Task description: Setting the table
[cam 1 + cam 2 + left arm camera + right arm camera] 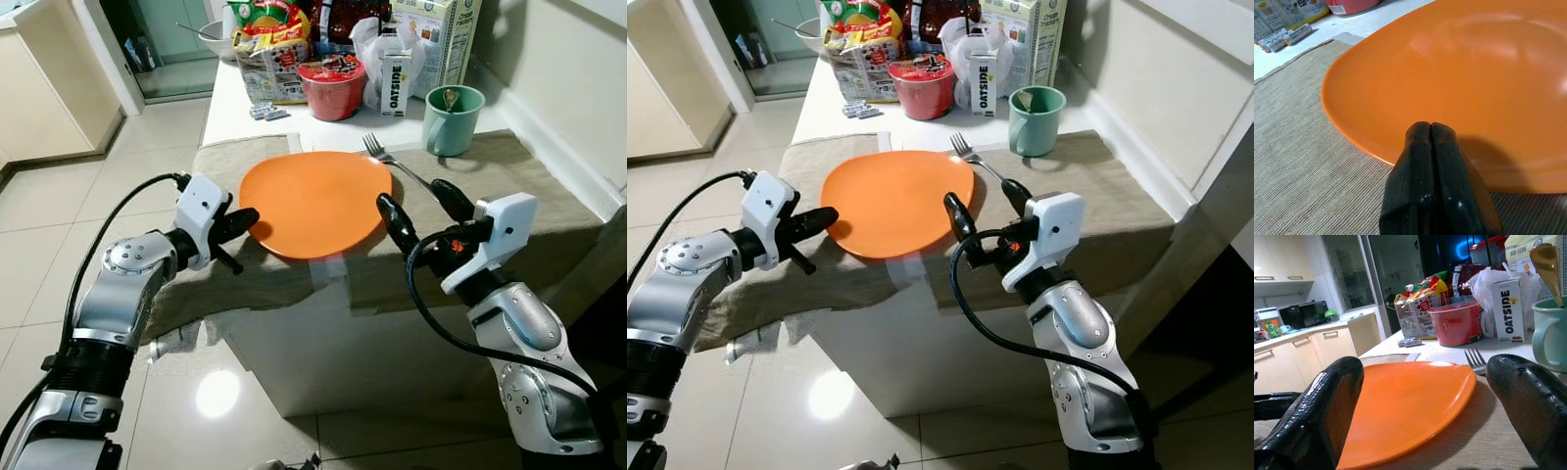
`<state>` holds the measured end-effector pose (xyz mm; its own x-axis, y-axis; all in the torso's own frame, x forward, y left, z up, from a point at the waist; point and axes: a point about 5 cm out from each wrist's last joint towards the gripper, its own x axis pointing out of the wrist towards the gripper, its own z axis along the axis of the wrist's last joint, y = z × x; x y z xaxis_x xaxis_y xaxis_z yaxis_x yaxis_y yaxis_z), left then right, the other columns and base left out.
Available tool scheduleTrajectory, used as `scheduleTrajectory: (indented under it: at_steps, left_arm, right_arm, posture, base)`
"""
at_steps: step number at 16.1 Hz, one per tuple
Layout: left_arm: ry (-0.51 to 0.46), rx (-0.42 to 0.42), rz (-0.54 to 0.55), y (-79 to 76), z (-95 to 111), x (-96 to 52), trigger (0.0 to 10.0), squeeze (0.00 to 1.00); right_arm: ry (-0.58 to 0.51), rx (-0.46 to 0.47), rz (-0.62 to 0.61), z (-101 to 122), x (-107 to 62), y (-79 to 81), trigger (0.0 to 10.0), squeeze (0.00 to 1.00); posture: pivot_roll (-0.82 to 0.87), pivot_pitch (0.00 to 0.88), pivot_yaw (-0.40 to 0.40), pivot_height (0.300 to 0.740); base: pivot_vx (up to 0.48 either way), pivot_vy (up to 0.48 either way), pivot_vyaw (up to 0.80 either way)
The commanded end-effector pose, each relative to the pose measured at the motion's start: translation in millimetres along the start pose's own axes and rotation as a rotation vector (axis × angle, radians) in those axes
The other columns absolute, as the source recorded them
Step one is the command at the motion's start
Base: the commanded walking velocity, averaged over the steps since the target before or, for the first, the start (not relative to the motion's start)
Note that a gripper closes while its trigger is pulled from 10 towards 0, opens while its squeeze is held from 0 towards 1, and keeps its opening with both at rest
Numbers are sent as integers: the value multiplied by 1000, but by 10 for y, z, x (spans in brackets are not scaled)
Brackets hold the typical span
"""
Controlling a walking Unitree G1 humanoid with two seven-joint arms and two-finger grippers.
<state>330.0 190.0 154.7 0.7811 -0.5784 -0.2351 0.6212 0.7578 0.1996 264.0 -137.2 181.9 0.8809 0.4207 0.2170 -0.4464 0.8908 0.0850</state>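
An orange plate (pixel 313 201) lies on the beige cloth (pixel 529 211) near the table's front edge. A silver fork (pixel 387 159) rests on the cloth at the plate's far right, and a green mug (pixel 453 119) holding a spoon stands behind it. My left gripper (pixel 245 219) is shut, its tips just above the plate's left rim (pixel 1352 142) with nothing held. At the plate's right side my right gripper (pixel 421 204) stands open, one finger by the rim, the other near the fork's handle.
Groceries crowd the back of the table: a red noodle cup (pixel 331 86), an oat drink carton (pixel 396 83), snack bags (pixel 271 49), a cereal box (pixel 439 39) and a bowl (pixel 217 39). A wall (pixel 568 69) runs along the right. Tiled floor (pixel 118 186) lies to the left.
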Motion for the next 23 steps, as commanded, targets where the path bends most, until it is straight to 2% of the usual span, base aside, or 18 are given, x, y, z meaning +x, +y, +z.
scheduleTrajectory:
  at_steps: [1,7,12,15,18,23]
  left_arm:
    - [42,-18,7,0,-123,-34,10000,0]
    - [39,-59,0,-90,-235,-36,10000,0]
    - [30,-65,-2,-131,-278,-56,10000,0]
    - [15,-82,-17,-210,-331,-91,10000,0]
    - [15,-76,-32,-296,-393,-121,10000,0]
    - [8,-60,-32,-300,-388,-134,10000,0]
  right_arm:
    - [11,20,5,-10,23,-7,10000,0]
    - [30,144,-35,-46,85,-51,10000,0]
    - [46,182,-27,-62,113,-48,10000,0]
    - [54,246,-38,-65,140,-69,10000,0]
    - [56,270,-36,-66,157,-65,10000,0]
    - [57,353,-1,-80,227,-11,10000,0]
  posture:
    - [-143,54,128,740]
    - [-141,61,123,740]
    - [-137,64,119,740]
    - [-141,67,121,740]
    - [-137,71,119,740]
    - [-132,70,119,740]
  base:
    - [0,0,0]
    - [0,0,0]
    - [0,0,0]
    - [0,0,0]
    - [0,0,0]
    - [0,0,0]
